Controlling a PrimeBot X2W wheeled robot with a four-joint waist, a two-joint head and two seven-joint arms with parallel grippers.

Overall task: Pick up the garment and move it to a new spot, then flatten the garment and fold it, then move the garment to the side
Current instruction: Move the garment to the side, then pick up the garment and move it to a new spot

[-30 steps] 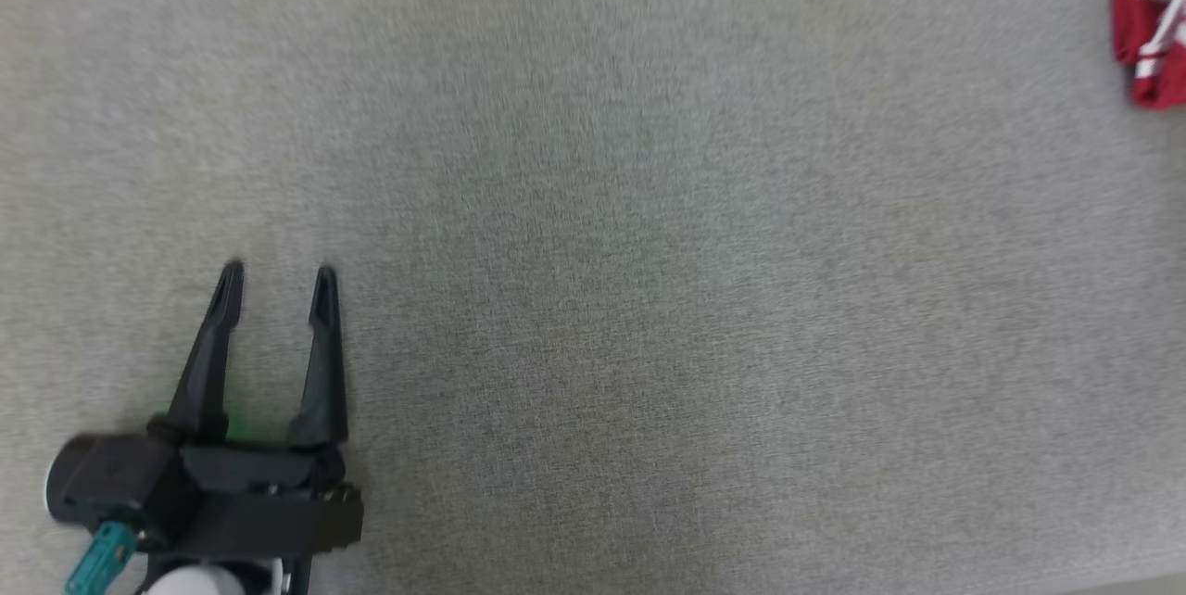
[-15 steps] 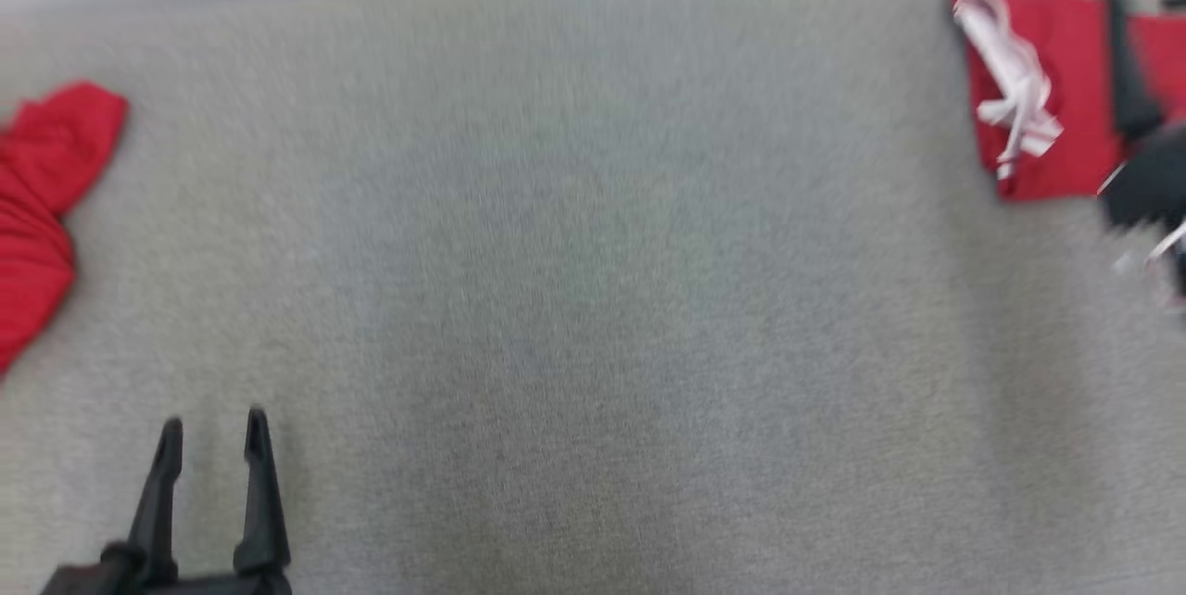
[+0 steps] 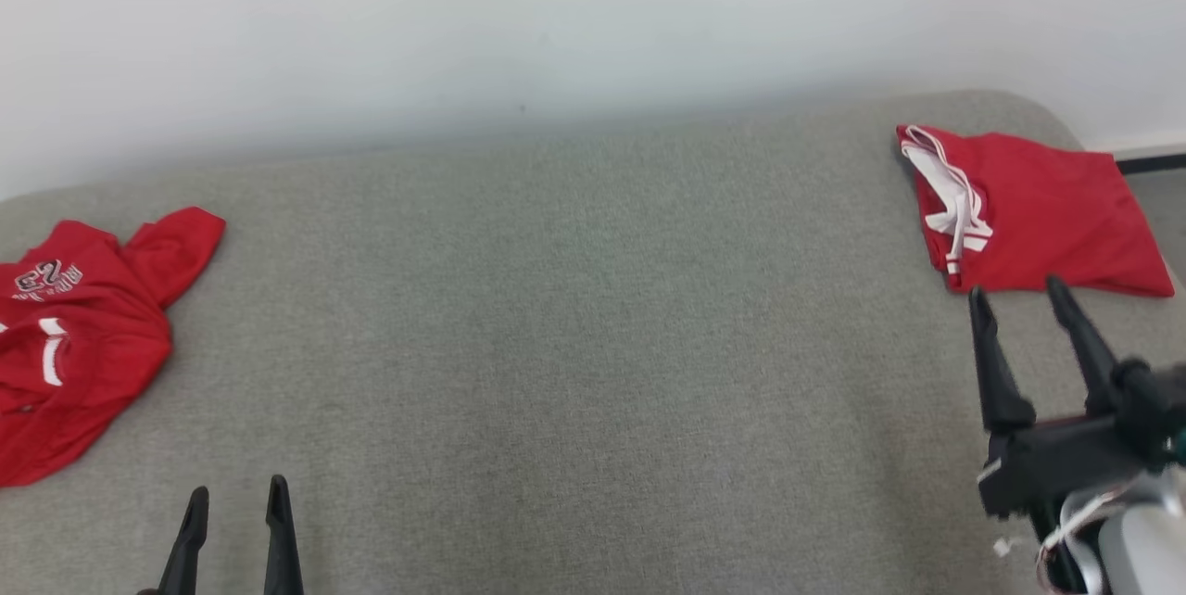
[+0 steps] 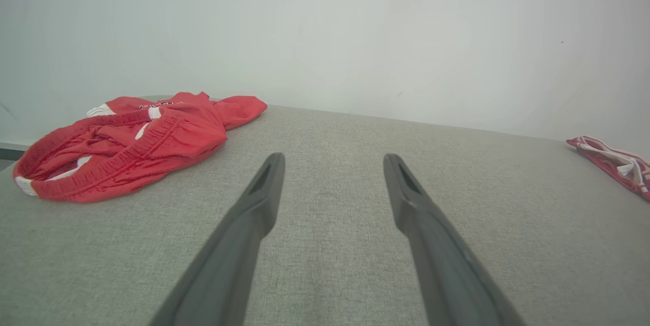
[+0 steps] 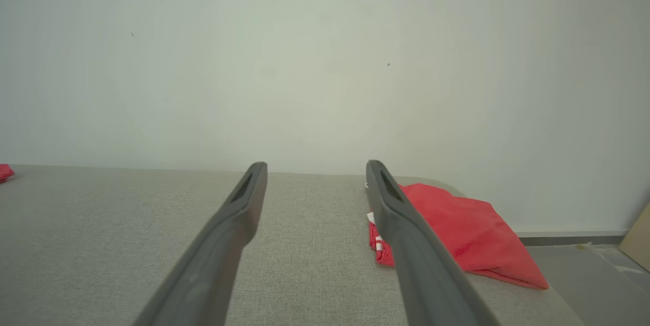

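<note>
Left gripper point(image 3: 236, 489): I see it at bottom left, fingers parted, empty.
Right gripper point(image 3: 1015, 289): lower right, fingers parted, empty, tips leaning left.
Right forearm point(image 3: 1144, 544): pale, bottom corner.

Coarse, matt woven cloth covers the grey bench point(image 3: 593, 345). The crumpled red garment point(image 3: 83, 345) and the folded red white-trimmed garment point(image 3: 1038, 215) are soft, smooth cloth.

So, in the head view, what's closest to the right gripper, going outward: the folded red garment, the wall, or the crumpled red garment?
From the right gripper:
1. folded red garment, just beyond its fingertips, at the right end of the table.
2. wall, behind that garment.
3. crumpled red garment, across the table at the far left.
</note>
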